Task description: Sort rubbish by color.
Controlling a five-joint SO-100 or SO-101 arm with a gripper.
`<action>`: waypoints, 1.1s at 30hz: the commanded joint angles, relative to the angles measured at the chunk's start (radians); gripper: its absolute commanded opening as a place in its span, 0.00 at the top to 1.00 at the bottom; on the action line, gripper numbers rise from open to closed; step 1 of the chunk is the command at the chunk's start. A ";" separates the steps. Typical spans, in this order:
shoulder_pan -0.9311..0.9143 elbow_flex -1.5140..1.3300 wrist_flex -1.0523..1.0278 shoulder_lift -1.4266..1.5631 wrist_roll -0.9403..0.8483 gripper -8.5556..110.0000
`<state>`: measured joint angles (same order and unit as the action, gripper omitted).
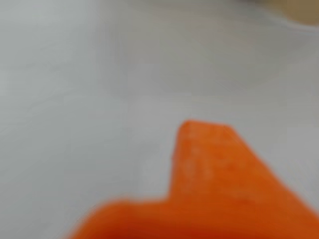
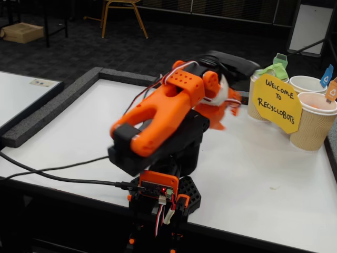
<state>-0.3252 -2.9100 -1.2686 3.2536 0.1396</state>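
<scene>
A green crumpled wad of rubbish [image 2: 267, 72] sits on top of the left beige cup [image 2: 256, 103], half hidden behind the yellow sign. My gripper [image 2: 227, 108] is a blurred orange and white shape in the air just left of that cup. In the wrist view only one blurred orange finger [image 1: 209, 184] shows, over bare white table [image 1: 99, 99]. The blur hides how the jaws stand and whether anything is held.
The yellow "Welcome to Recyclobots" sign [image 2: 277, 101] leans against the cups. Two more beige cups [image 2: 314, 122] with a blue flag [image 2: 327, 76] and an orange flag [image 2: 333, 89] stand at the right edge. A black cable [image 2: 52, 176] crosses the table's front left.
</scene>
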 commanded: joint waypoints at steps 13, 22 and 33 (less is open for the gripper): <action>0.440 -0.051 0.058 0.000 -0.011 0.93; 0.347 -0.098 0.066 0.000 -0.011 0.93; 0.252 -0.098 0.066 0.000 -0.009 0.93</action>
<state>-0.0476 -3.0403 -1.2287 3.2536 0.1365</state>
